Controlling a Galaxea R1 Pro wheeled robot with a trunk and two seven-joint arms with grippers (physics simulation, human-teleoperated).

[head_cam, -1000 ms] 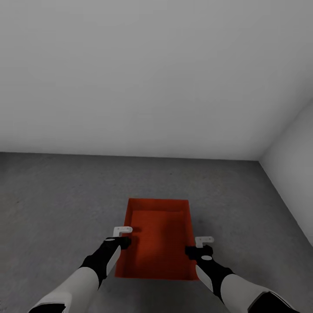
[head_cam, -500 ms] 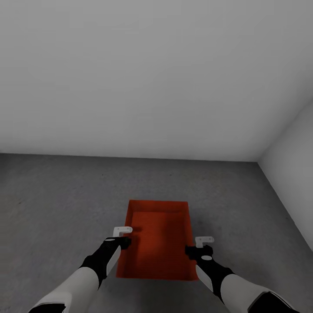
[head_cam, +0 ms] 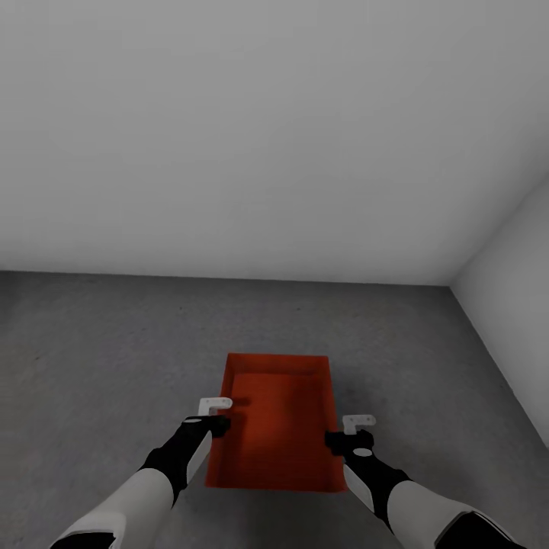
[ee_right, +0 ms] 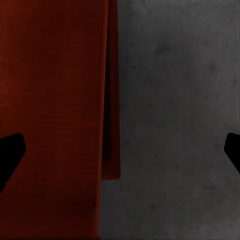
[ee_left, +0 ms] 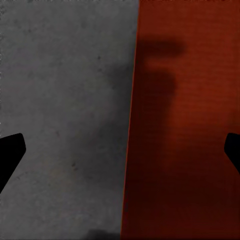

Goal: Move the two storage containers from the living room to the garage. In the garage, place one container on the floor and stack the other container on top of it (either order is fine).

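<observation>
Orange-red storage container (head_cam: 278,423), nothing inside, sits in an area of grey floor (head_cam: 99,358) between released left hand (head_cam: 216,412) and right hand (head_cam: 352,428).

Storage container (head_cam: 278,427): side walls partly hidden behind both wrists, head view; cut off by frame edges in both wrist views. Whether a second bin is nested beneath could not be told. Fingertips (ee_left: 11,150) cropped at frame edges.

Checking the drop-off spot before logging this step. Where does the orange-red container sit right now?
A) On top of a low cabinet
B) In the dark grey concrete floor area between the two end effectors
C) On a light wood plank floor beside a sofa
B: the container is in the area of mottled grey floor, with the left end effector and right end effector at its long sides.
</observation>
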